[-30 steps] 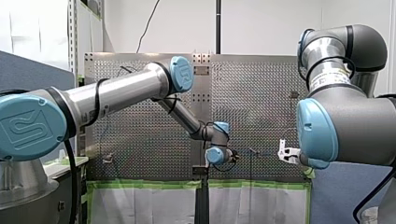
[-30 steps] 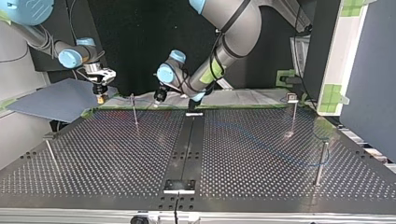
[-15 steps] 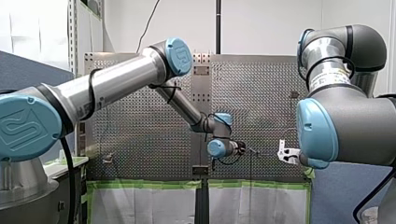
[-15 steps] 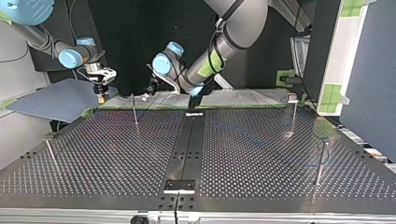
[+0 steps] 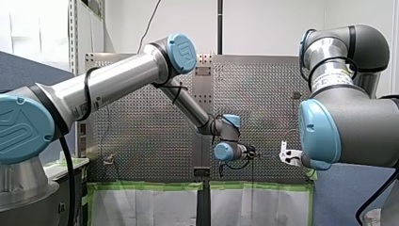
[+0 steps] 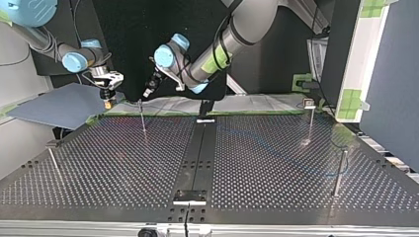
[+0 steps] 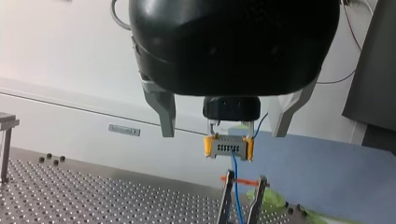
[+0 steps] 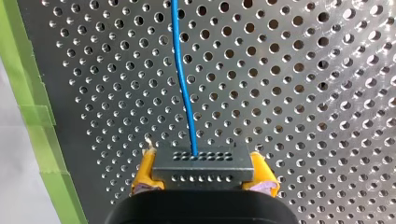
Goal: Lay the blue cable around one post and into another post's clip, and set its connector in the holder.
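Observation:
My right gripper [image 8: 203, 183] is shut on the grey connector [image 8: 202, 164], held between its yellow pads. The blue cable [image 8: 183, 84] runs from the connector out over the perforated table. In the left wrist view my left gripper [image 7: 223, 134] stands open, its metal fingers [image 7: 163, 114] wide apart and empty. Straight ahead of it, the connector [image 7: 228, 146] hangs in the right gripper, and the cable [image 7: 236, 186] drops between the two prongs of a post's clip [image 7: 226, 200]. In the top view my left gripper [image 6: 147, 92] hovers just above that thin post [image 6: 143, 117], and my right gripper [image 6: 106, 102] is to its left.
More posts stand on the table in the top view: one at the far right [image 6: 310, 121], one nearer on the right [image 6: 339, 173], one at the left edge [image 6: 53, 162]. A black strip with a bracket [image 6: 189, 196] runs down the middle. Green tape [image 8: 35, 116] marks the table's edge.
My left arm has swung its gripper toward the top view's left, from near the middle strip to above the thin post. My right arm and the connector have not moved.

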### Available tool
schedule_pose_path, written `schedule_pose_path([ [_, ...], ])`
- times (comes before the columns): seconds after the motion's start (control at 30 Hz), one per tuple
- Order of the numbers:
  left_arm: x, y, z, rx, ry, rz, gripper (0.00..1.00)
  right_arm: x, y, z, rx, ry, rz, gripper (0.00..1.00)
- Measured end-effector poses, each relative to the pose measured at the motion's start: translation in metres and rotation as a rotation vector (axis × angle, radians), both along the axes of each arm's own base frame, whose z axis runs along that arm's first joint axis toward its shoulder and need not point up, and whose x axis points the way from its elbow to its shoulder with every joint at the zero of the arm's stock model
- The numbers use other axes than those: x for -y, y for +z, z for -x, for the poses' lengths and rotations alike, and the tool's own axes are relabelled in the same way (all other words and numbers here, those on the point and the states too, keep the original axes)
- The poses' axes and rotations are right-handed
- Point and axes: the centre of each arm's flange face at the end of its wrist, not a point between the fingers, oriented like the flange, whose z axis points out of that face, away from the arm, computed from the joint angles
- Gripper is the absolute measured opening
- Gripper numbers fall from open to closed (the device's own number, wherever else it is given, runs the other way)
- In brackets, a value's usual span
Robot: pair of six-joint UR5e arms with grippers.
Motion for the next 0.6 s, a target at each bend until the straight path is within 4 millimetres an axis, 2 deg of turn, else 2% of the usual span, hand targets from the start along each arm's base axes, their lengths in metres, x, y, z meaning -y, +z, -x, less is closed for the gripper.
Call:
schedule_pose_path([
  [0.6,0.0051,-0.0006,0.0100,-0.011,0.017,0.008,0.98,-0.0004,0.0000,-0.0007,0.006,0.004,-0.004,0.00],
])
